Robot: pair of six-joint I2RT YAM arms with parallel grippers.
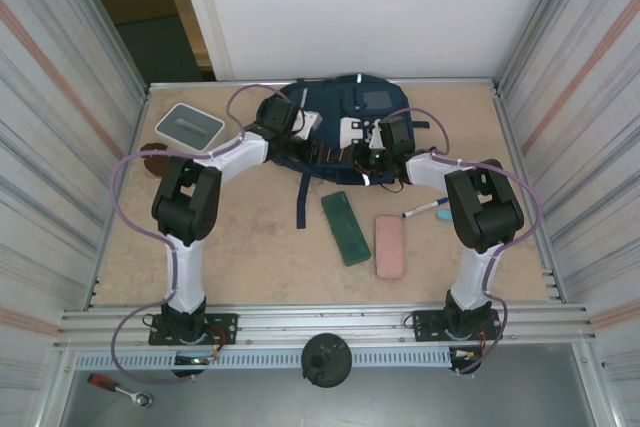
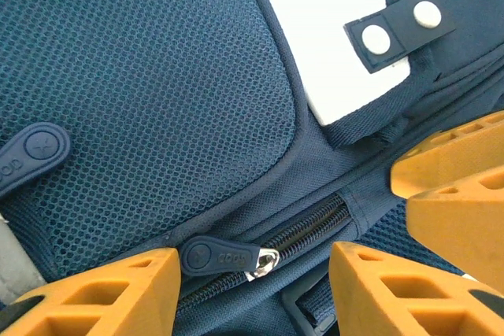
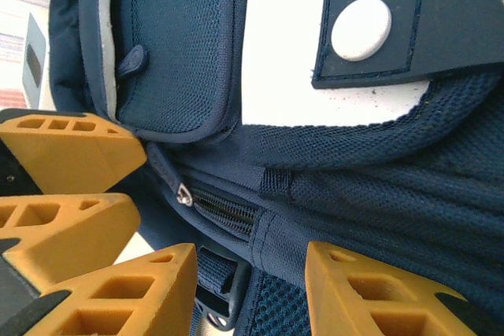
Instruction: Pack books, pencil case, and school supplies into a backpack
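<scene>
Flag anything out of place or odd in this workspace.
A red-handled ratchet wrench lies on the metal ledge at the near left corner, off the table: a tool, not a school supply. Nothing looks spilled or damaged.

The backpack point(image 1: 340, 97) lies flat at the far middle of the counter, navy fabric with white panels, snap tabs and a grey square patch. A dark zip pull point(image 2: 216, 257) with a small metal loop lies along its zip, below a mesh pocket (whether the zip is shut there is hard to tell). Nearer, right of centre, a slim green pencil case point(image 1: 345, 229) lies apart from a pink case point(image 1: 389, 245). Just right of them lies a white marker point(image 1: 425, 210), its blue cap beside a small teal item point(image 1: 443, 214)
</scene>
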